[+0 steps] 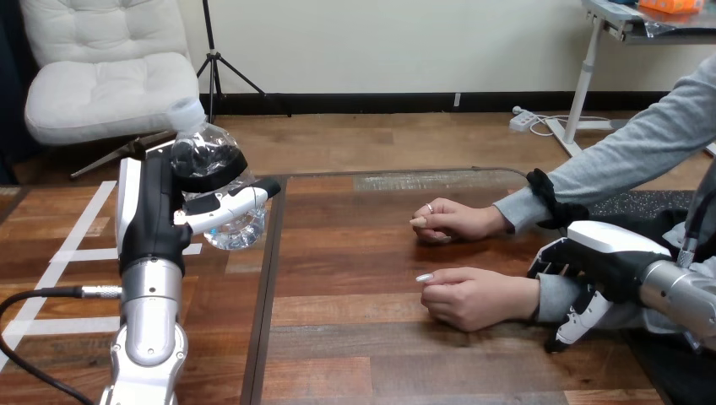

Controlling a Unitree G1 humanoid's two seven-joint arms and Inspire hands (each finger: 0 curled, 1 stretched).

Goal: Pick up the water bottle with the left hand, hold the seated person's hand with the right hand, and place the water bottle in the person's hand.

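Note:
A clear plastic water bottle (205, 156) with a white cap stands upright in my left hand (154, 215), whose fingers and thumb are curled round its lower half, at the left tabletop's far right corner. The person's two hands rest loosely closed on the right tabletop, one farther away (458, 221) and one nearer (473, 297). My right hand (601, 257) straddles the wrist of the nearer hand. Its fingers (547, 260) curl over the grey sleeve and its thumb (576, 325) points down along its near side. Bottle and person's hands are well apart.
A dark seam (268, 287) runs front to back between the two wooden tabletops. White tape strips (72, 253) lie on the left tabletop. The person's grey-sleeved arms (642, 152) come in from the right edge.

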